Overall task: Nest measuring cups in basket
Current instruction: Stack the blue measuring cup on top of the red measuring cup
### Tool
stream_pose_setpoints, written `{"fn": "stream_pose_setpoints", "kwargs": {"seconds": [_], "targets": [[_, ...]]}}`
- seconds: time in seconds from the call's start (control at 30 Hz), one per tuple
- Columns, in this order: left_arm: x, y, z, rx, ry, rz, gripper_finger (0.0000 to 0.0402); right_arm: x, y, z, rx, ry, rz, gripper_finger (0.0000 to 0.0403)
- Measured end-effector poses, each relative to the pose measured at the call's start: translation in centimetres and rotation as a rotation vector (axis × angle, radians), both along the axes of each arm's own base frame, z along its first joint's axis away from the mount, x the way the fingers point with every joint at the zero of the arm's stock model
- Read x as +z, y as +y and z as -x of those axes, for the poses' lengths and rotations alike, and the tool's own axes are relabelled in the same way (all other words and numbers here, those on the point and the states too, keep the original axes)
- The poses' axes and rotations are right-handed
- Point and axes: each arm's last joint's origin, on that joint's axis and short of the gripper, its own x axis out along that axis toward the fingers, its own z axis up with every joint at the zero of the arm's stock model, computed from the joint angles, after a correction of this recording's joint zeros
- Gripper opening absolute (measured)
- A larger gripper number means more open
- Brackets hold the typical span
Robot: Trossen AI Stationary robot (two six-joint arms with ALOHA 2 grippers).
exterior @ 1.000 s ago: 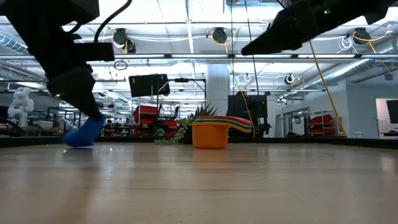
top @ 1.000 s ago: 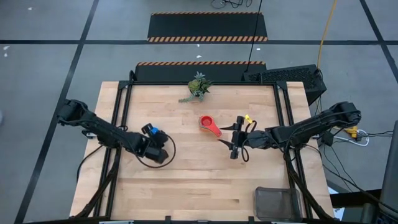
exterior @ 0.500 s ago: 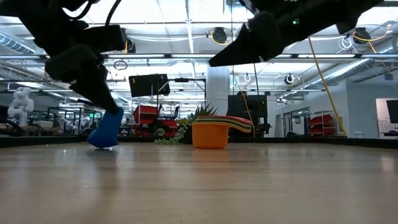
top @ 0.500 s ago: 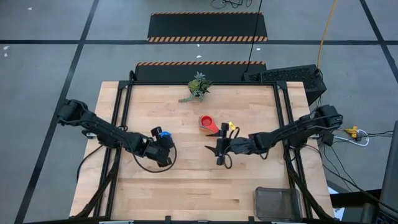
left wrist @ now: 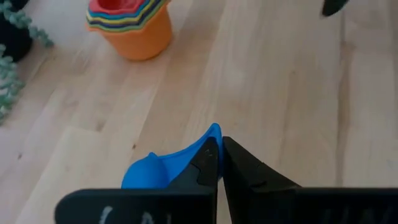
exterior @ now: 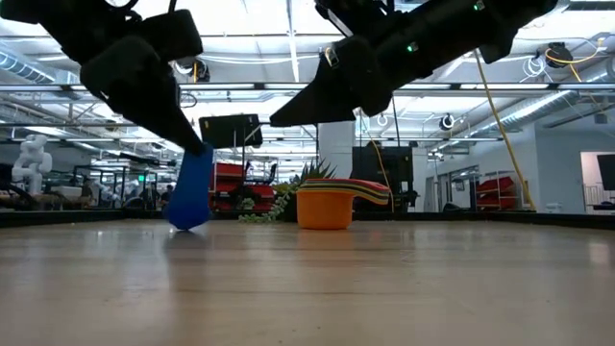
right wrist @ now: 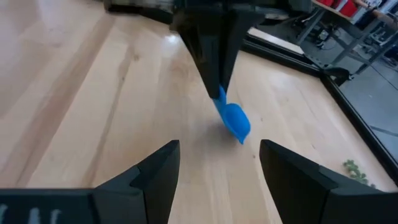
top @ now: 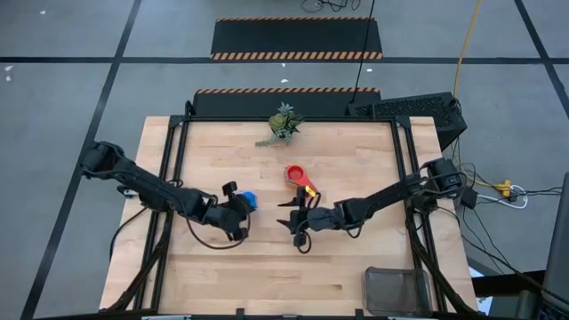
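A dark blue measuring cup (top: 250,201) hangs from my left gripper (top: 240,208), which is shut on it left of the table's middle. The other measuring cups stand nested in an orange-bottomed stack (top: 295,174) with the red one on top, resting on the wood near the middle. My right gripper (top: 289,216) is open, just right of the blue cup and pointing at it (right wrist: 233,119) with nothing between its fingers. The basket (top: 396,290) sits at the near right corner, nothing in it that I can see. My left gripper pinches the blue cup's flat handle (left wrist: 210,133) between its two fingertips, slanting down from the table's left. The cup hangs below the fingers, bowl (exterior: 190,197) downward. Whether the bowl's low end touches the wood I cannot tell.
A small green plant sprig (top: 282,124) lies near the far edge. Bare wood spreads along the near side between the arms and the basket. Black frame rails run along the table's left and right edges.
My right gripper has swept toward the table's left and downward, ending close to the blue cup, still open. My left gripper has tipped its wrist up and shifted slightly right, swinging the blue cup from lying low to hanging upright.
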Motion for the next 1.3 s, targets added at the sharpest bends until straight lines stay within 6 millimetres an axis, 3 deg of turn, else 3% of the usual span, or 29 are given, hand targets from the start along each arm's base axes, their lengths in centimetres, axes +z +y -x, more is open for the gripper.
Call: {"fn": "stream_pose_setpoints", "kwargs": {"seconds": [0.33,0.67,1.03,1.3], "targets": [[2.0,-0.3,0.0,-0.072,-0.118,-0.010,0.0006,0.1,0.1,-0.1,0.018,-0.008,-0.026,0.0217],[2.6,-0.7,-0.6,-0.114,-0.196,0.047,0.0006,1.7,1.7,-0.2,0.004,-0.183,-0.086,0.0230],[3.7,-1.3,-1.3,-0.210,-0.315,0.052,0.0006,1.9,1.5,-0.6,0.022,-0.158,-0.211,0.0241],[4.4,-1.6,-1.5,-0.253,-0.382,0.061,0.0006,1.7,1.0,-0.7,0.005,-0.143,-0.212,0.0187]]}}
